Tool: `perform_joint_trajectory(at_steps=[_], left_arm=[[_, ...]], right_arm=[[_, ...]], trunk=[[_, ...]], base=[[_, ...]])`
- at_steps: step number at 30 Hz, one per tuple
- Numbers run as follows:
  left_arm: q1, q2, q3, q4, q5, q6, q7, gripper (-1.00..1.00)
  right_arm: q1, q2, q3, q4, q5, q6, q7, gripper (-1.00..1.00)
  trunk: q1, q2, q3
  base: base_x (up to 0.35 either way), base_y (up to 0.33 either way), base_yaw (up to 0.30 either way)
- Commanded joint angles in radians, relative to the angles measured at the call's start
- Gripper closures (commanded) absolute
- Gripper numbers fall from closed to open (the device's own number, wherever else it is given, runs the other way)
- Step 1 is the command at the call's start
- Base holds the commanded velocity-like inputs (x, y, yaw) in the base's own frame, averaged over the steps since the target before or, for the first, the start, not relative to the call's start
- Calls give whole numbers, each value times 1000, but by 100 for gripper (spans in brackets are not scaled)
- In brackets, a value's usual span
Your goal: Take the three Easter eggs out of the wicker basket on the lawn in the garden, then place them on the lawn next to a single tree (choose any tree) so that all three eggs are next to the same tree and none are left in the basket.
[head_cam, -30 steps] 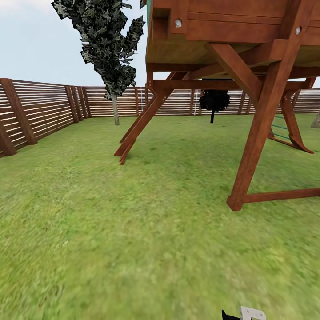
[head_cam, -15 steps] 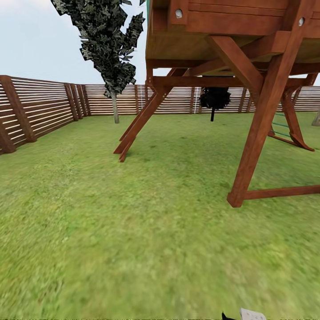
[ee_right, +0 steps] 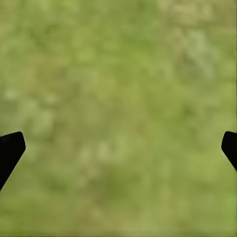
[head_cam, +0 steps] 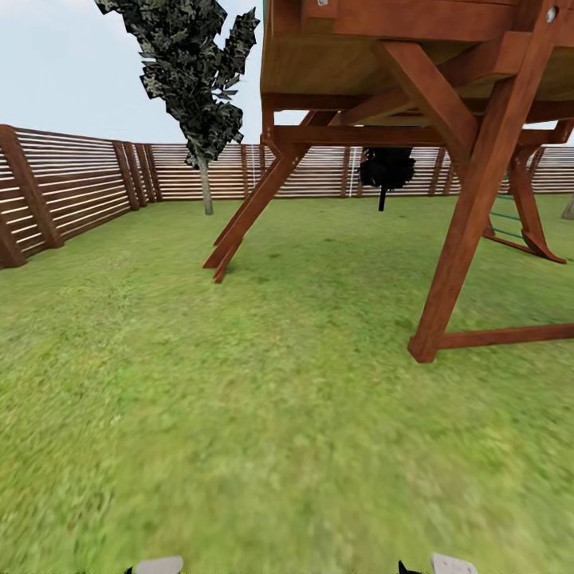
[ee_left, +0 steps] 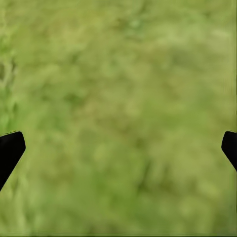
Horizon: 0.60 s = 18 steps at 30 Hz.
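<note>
The lawn (head_cam: pixel 239 414) stretched bare before you, with neither eggs nor basket in sight, so you were judged to be in transit, searching. A wooden play tower (head_cam: pixel 446 159) stood on the grass ahead to the right, a thin dark tree (head_cam: pixel 195 88) by the slatted fence (head_cam: pixel 72 191) at the far edge. Your left gripper (ee_left: pixel 118 148) and right gripper (ee_right: pixel 118 148) hung fingers apart over grass, empty. Next you needed to turn and find the basket
</note>
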Motion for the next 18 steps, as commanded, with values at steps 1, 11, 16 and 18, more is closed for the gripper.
perform_joint_trajectory(at_steps=[1, 11, 16, 18], left_arm=[[-1, -1, 0, 2, 0, -4, 2, -100], [-1, 0, 0, 5, 0, -6, 2, -100], [-1, -1, -1, 6, 0, -8, 2, -100], [-1, -2, 0, 6, 0, -9, 3, -100]], right_arm=[[-1, 0, 0, 1, -7, -4, 0, -100], [-1, 1, 0, 1, -7, -4, 0, -100], [-1, 1, 0, 1, -7, -4, 0, -100], [-1, 1, 0, 1, -7, -4, 0, -100]], trunk=[[4, -8, -5], [42, -78, -51], [61, -113, -75], [61, -113, -76]], base=[[0, 0, 0], [0, 0, 0], [0, 0, 0], [0, 0, 0]])
